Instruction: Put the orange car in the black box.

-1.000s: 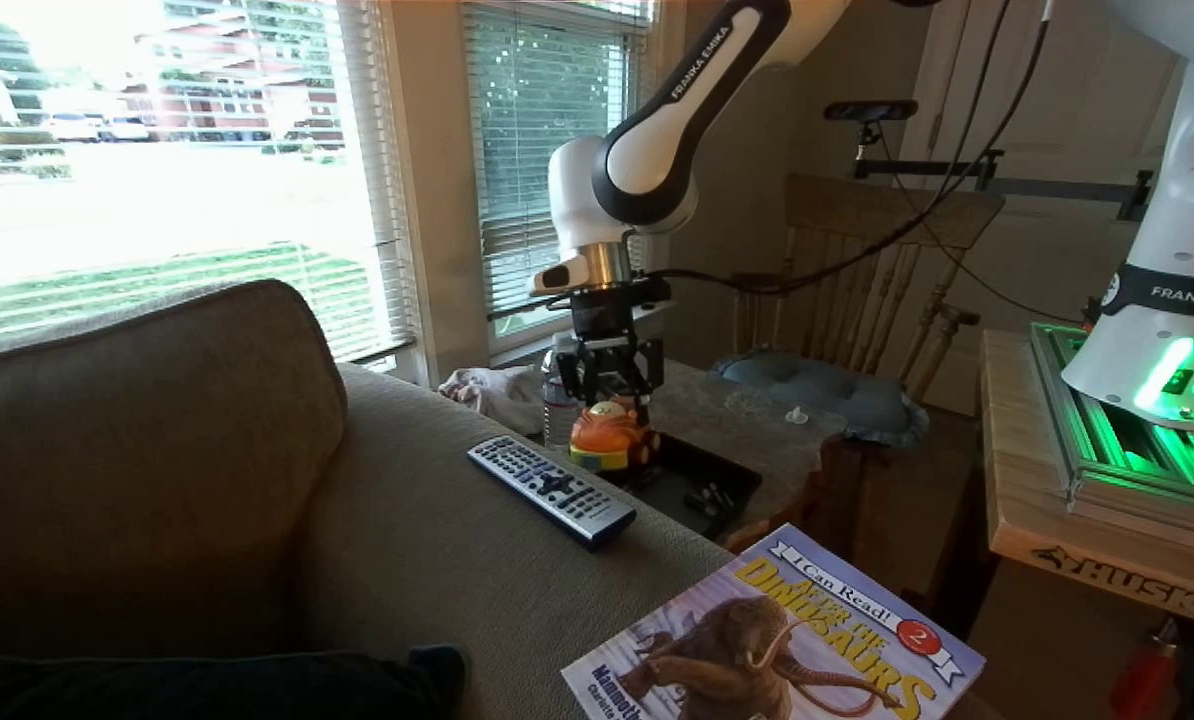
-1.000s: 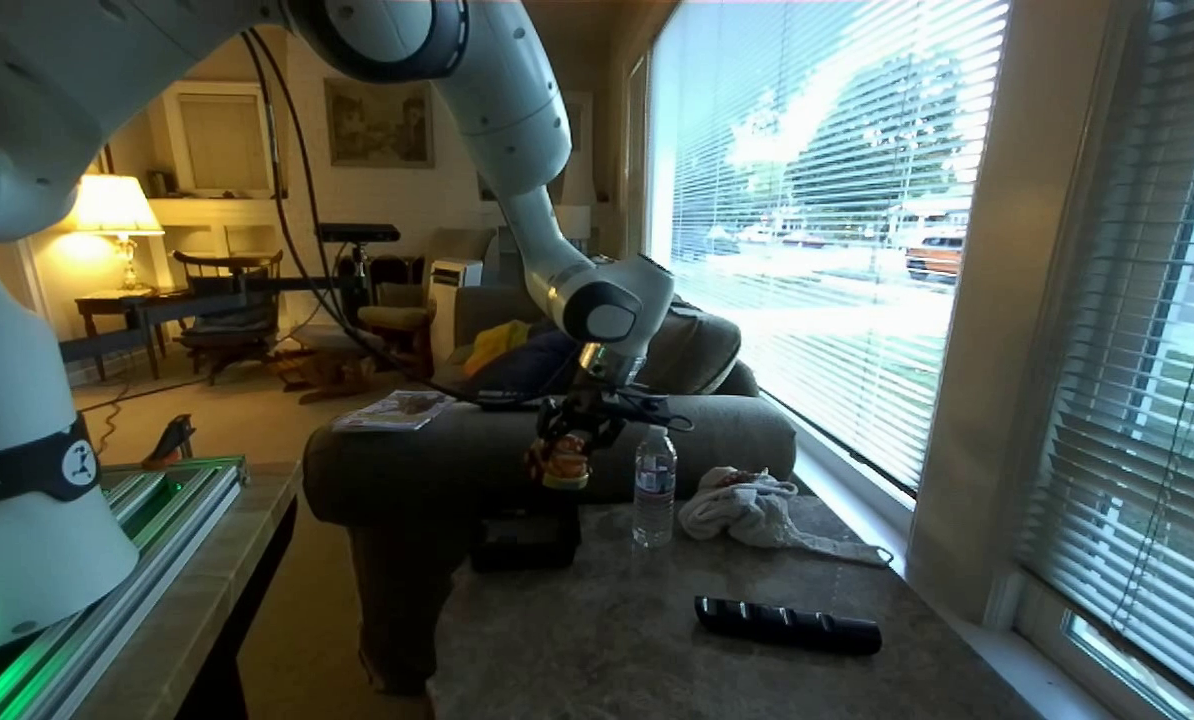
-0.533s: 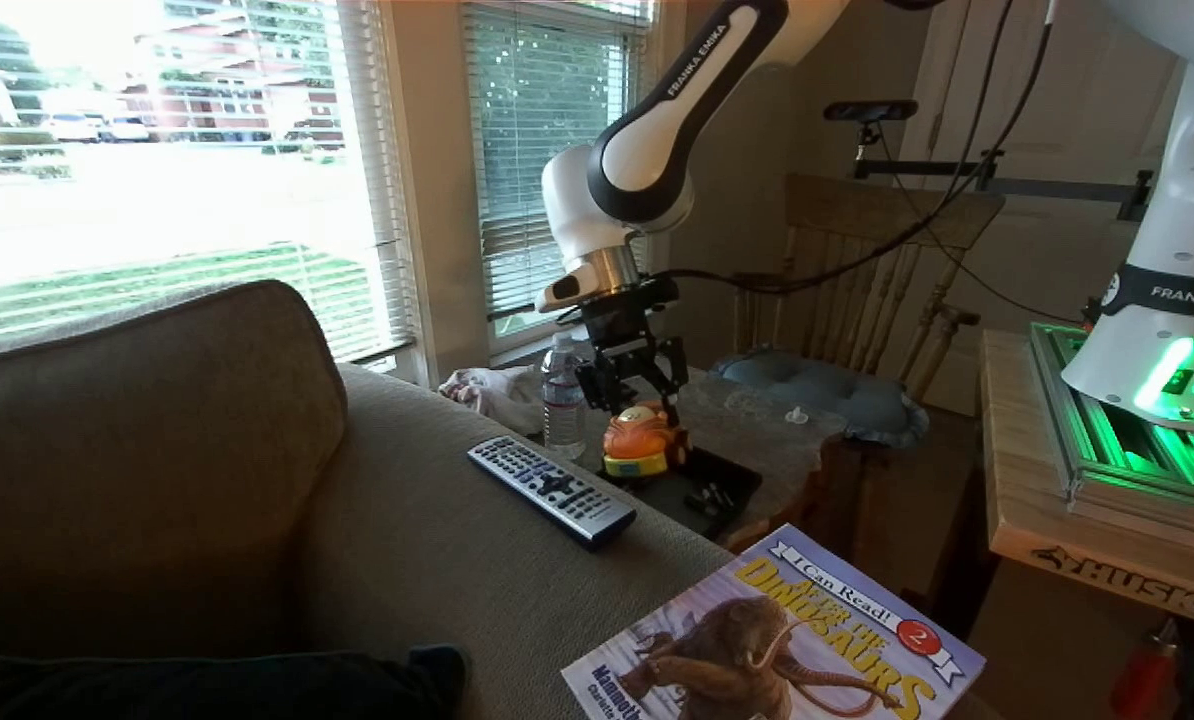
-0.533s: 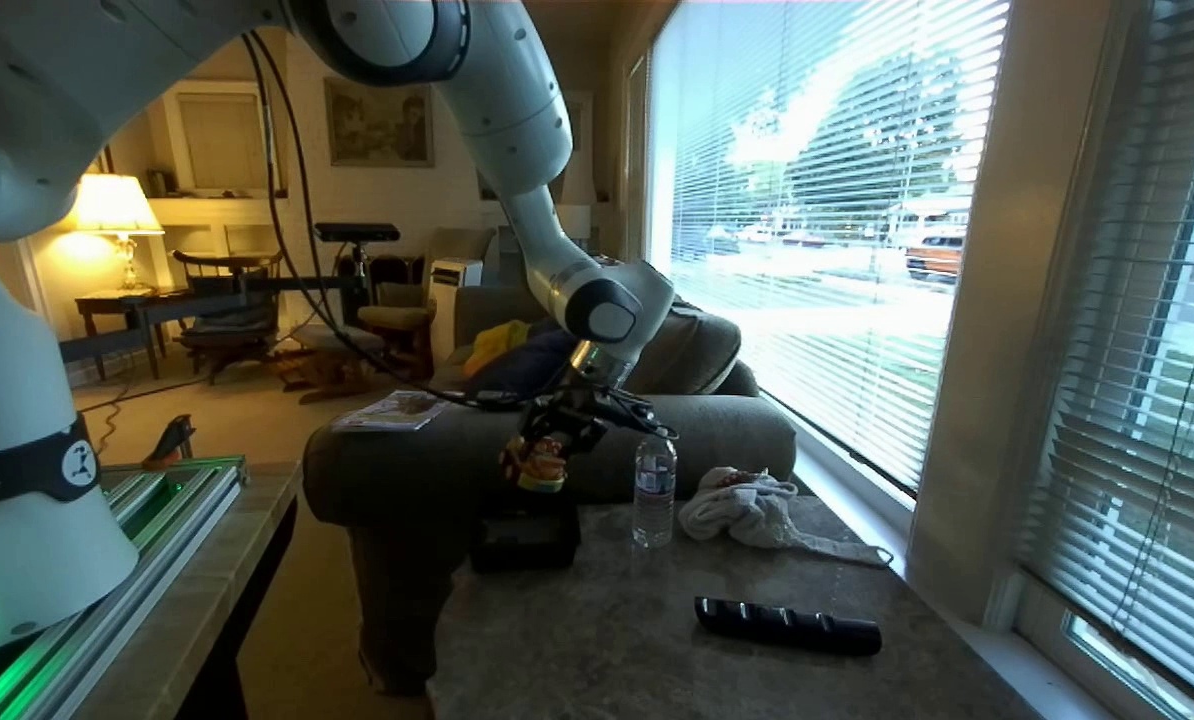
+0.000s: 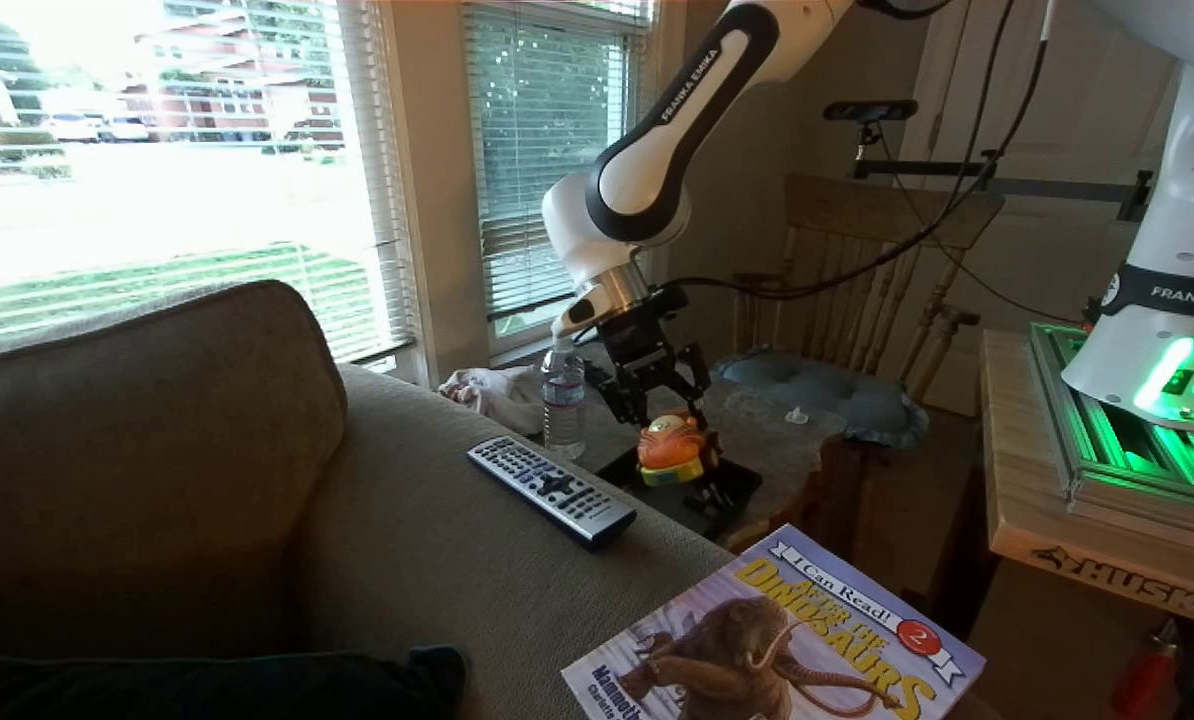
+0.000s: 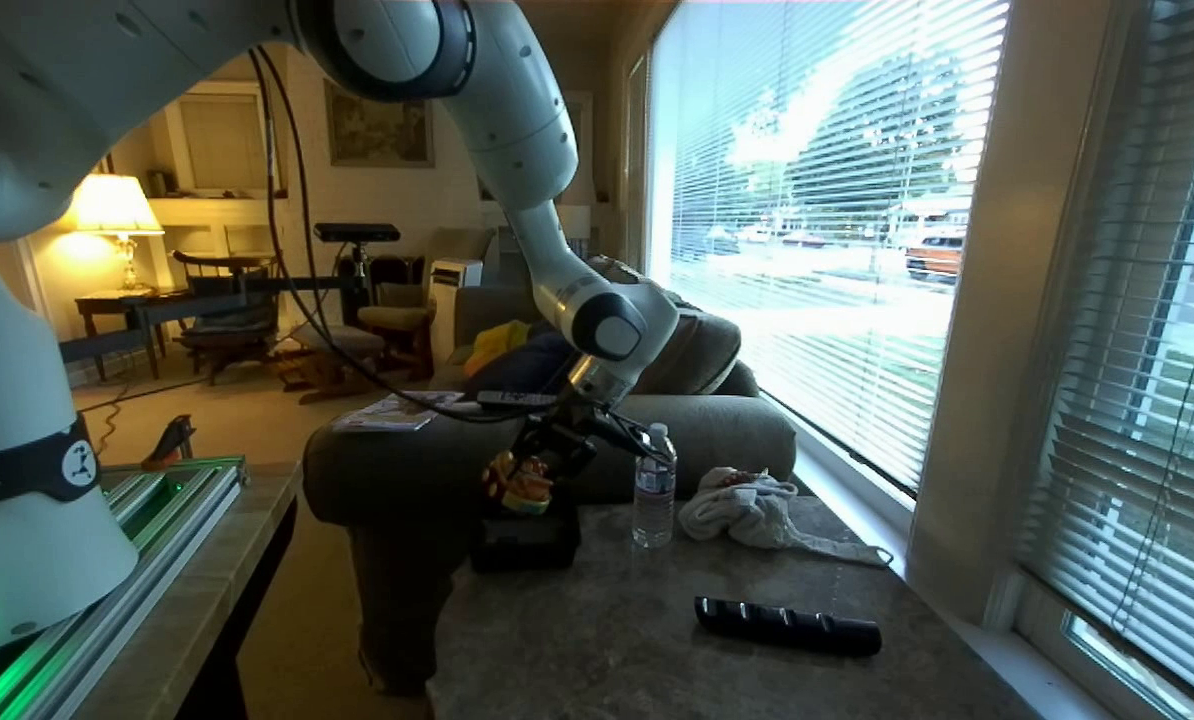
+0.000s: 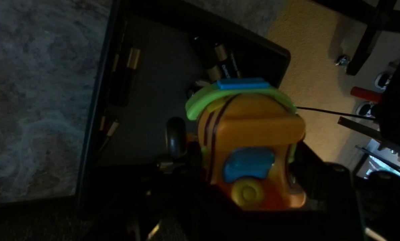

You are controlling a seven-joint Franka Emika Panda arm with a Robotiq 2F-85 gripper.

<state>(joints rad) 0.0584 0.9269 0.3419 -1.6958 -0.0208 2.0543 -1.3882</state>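
The orange car (image 5: 670, 450), a chunky toy with a yellow-green bumper, is held by my gripper (image 5: 671, 416) with a finger on each side. It also shows in an exterior view (image 6: 519, 487) and fills the middle of the wrist view (image 7: 260, 130), tilted. The black box (image 6: 527, 545) is a shallow open tray on the grey side table; its floor shows in the wrist view (image 7: 159, 63). The car hangs over the box, partly hiding it in both exterior views. The exact height above the floor of the box is hard to tell. The fingers are dark in the wrist view.
Several batteries (image 7: 223, 62) lie in the box. A water bottle (image 6: 654, 490) stands close beside the gripper, with a white cloth (image 6: 747, 510) past it. A black ridged object (image 6: 787, 626) lies on the table. The sofa arm bears a remote (image 5: 554, 490) and a book (image 5: 777, 630).
The gripper has carried the car away from the bottle and over the box: rightward in an exterior view, leftward and slightly down in an exterior view. The gripper has tilted more.
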